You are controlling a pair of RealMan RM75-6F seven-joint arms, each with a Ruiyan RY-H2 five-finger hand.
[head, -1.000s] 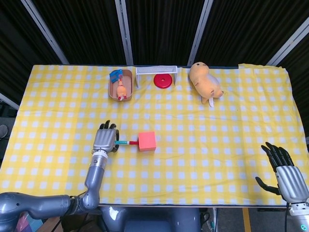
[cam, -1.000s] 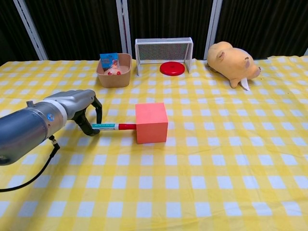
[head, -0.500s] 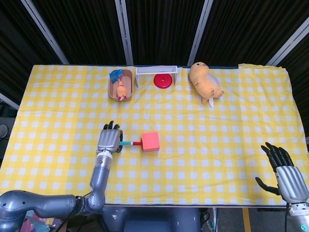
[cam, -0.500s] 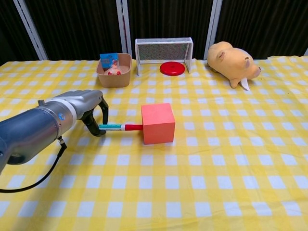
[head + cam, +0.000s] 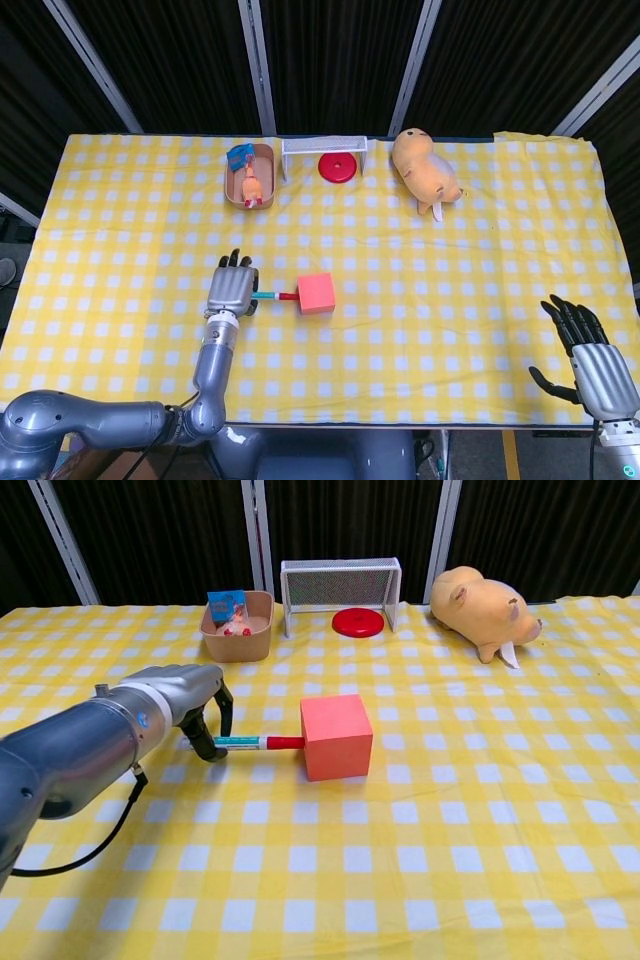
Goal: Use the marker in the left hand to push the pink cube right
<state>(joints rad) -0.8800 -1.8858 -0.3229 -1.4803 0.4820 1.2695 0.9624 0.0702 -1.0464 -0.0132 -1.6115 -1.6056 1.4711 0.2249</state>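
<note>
The pink cube [image 5: 316, 292] [image 5: 337, 736] sits near the middle of the yellow checked cloth. My left hand [image 5: 230, 289] [image 5: 190, 695] lies just left of it and holds a marker [image 5: 272, 296] [image 5: 258, 743] level, its red cap touching the cube's left face. Far from both, my right hand [image 5: 588, 352] hovers open at the table's front right corner, seen only in the head view.
Along the back edge stand a tan bowl [image 5: 235, 185] [image 5: 214, 640] holding small toys, a white mesh goal [image 5: 322, 146] [image 5: 340, 570] with a red disc [image 5: 337, 167] [image 5: 358, 623] in it, and an orange plush animal [image 5: 427, 172] [image 5: 482, 607] to the right.
My left hand has moved right with the marker, and the pink cube has slid right ahead of the tip. The right hand has stayed still.
</note>
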